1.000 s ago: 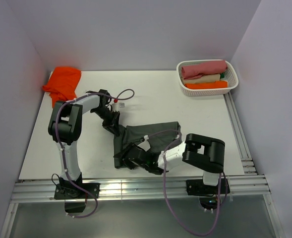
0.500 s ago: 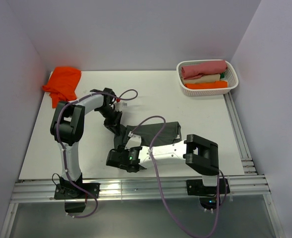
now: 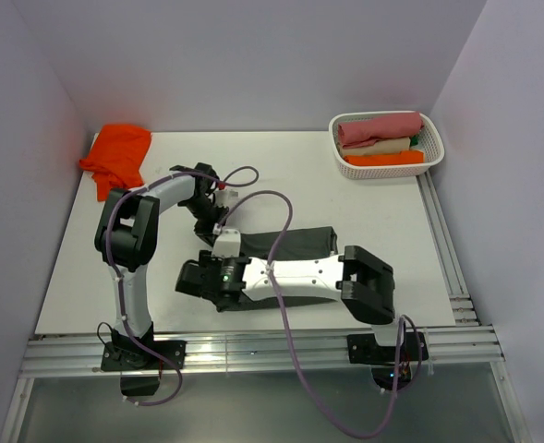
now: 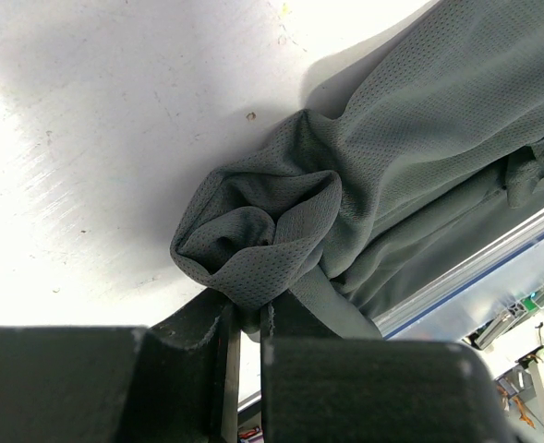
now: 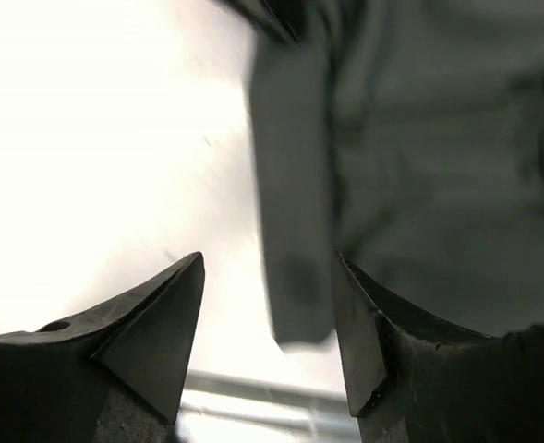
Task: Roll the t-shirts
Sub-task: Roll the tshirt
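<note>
Charcoal-grey t-shirt [image 3: 301, 242] flat on the white table [image 3: 299, 180], toward the front edge, drawn out as a long dark band running left to right. Near side partly hidden behind the right arm's white forearm. Left end gathered into a loose curl of fine mesh-textured cloth, with folds trailing off toward the right.

Pinched at that curl by the left gripper [image 4: 248, 318], reaching down from the far side. Fingers pressed together on a fold of the fabric, almost no gap between them.

Right gripper [image 5: 267, 305] raised above the table by the shirt's near-left end, stretched out across the front of the band. Jaws spread wide, with bare tabletop under the left one. A blurred dark strip of the shirt in the gap; too smeared to tell whether touched, but not clamped.

Further out, orange t-shirt [image 3: 119, 155] heaped in the far-left corner, well apart from both grippers. White basket [image 3: 382, 172] at the far-right corner, holding rolled garments: a pink roll [image 3: 380, 127], a beige roll [image 3: 378, 146] and an orange roll [image 3: 384, 159], side by side.
</note>
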Action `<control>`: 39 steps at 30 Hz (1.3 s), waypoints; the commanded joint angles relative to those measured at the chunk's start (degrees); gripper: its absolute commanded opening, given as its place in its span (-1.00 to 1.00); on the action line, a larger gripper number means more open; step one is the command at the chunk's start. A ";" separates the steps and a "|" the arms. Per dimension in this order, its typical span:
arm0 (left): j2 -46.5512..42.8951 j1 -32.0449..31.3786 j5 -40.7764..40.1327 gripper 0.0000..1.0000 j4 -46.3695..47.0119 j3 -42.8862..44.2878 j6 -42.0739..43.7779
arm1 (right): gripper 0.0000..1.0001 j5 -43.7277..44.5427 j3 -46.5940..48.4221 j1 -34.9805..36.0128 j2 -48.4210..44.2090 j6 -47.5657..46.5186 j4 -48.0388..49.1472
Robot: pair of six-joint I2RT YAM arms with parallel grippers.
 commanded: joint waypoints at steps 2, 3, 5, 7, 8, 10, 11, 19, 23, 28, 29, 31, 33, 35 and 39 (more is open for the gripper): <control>0.37 -0.27 -3.81 -0.95 1.39 1.39 0.39 | 0.27 6.12 7.79 -2.79 5.39 -9.17 -0.35; 0.46 -0.27 -3.81 -0.95 1.30 1.39 0.39 | 0.26 6.03 9.63 -3.24 7.41 -10.57 -0.17; 0.63 -0.27 -3.81 -0.95 1.30 1.57 0.39 | 0.25 6.12 11.66 -4.38 10.31 -11.29 -1.22; 0.63 -0.27 -3.90 -0.94 1.30 1.57 0.30 | 0.24 6.82 14.56 -4.91 11.99 -11.90 -2.97; 0.72 -0.27 -3.90 -0.94 1.21 1.57 0.39 | 0.24 6.99 15.35 -5.09 12.78 -12.25 -3.16; 0.72 -0.27 -3.90 -0.94 1.30 1.57 0.21 | 0.22 6.82 16.85 -5.53 14.37 -13.57 -2.20; 0.72 -0.27 -3.90 -0.95 1.39 1.48 0.21 | 0.22 6.73 16.94 -5.53 14.80 -14.19 -1.59; 0.81 -0.27 -4.07 -0.94 1.30 1.30 0.12 | 0.17 5.59 21.87 -5.62 19.73 -14.37 -4.13; 0.72 -0.27 -3.99 -0.94 1.21 1.48 0.12 | 0.16 4.89 21.34 -5.53 20.60 -13.14 -4.82; 1.07 -0.35 -3.90 -0.93 1.13 1.66 0.04 | 0.13 4.89 23.36 -5.44 22.54 -11.56 -8.70; 0.99 -0.36 -3.98 -0.93 1.13 1.66 -0.05 | 0.13 4.71 23.19 -5.27 22.80 -11.55 -8.79; 0.99 -0.36 -4.07 -0.92 1.30 1.66 -0.14 | 0.11 4.45 22.83 -5.18 22.98 -10.68 -9.40; 1.16 -0.36 -4.07 -0.92 1.30 1.74 -0.14 | 0.08 4.36 22.40 -4.91 22.98 -9.37 -10.10; 1.16 -0.36 -3.90 -0.89 1.30 1.83 -0.05 | 0.02 3.92 21.87 -4.91 22.98 -8.13 -11.68; 1.16 -0.36 -2.76 -0.77 1.48 2.27 -0.14 | -0.18 2.70 19.06 -4.91 21.49 -5.58 -11.26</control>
